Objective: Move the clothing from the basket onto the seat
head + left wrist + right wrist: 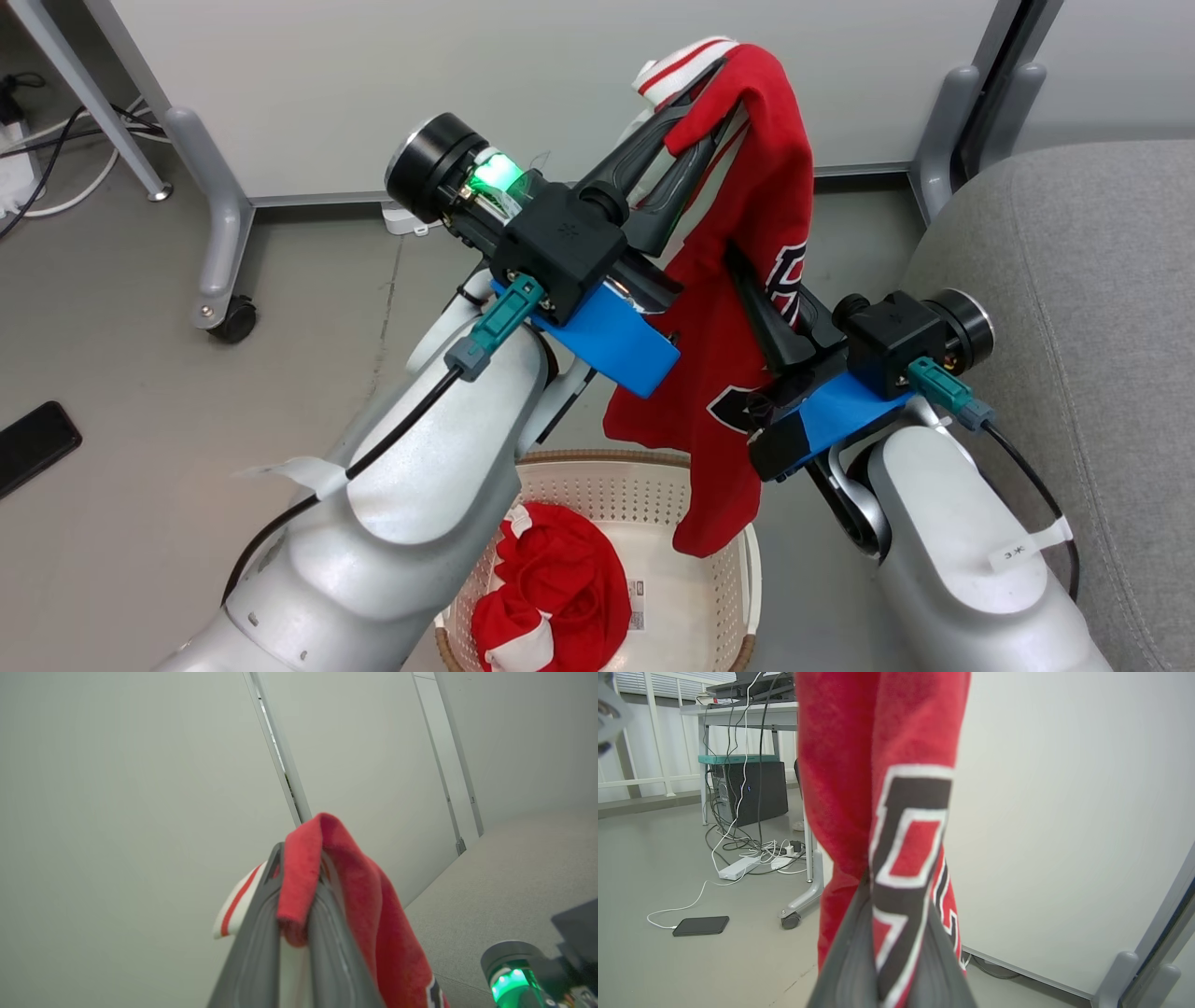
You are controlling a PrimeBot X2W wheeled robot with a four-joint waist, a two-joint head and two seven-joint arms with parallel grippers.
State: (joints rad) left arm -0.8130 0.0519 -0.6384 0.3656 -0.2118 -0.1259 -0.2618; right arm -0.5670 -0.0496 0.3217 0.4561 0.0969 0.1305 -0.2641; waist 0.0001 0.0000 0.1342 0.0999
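A red garment (747,280) with white stripe trim and black-and-white lettering hangs in the air above the basket (653,485). My left gripper (705,103) is shut on its top edge, and the red cloth (303,891) folds over the fingertips in the left wrist view. My right gripper (747,280) is shut on the lettered middle of the same garment (906,858). A second red garment (551,588) lies crumpled inside the cream perforated basket. The light grey seat (1074,308) lies to the right of the basket.
A white partition on castor legs (219,233) stands behind the basket. A black phone (33,446) lies on the grey floor at the left, with cables and a power strip (738,868) near a desk further off.
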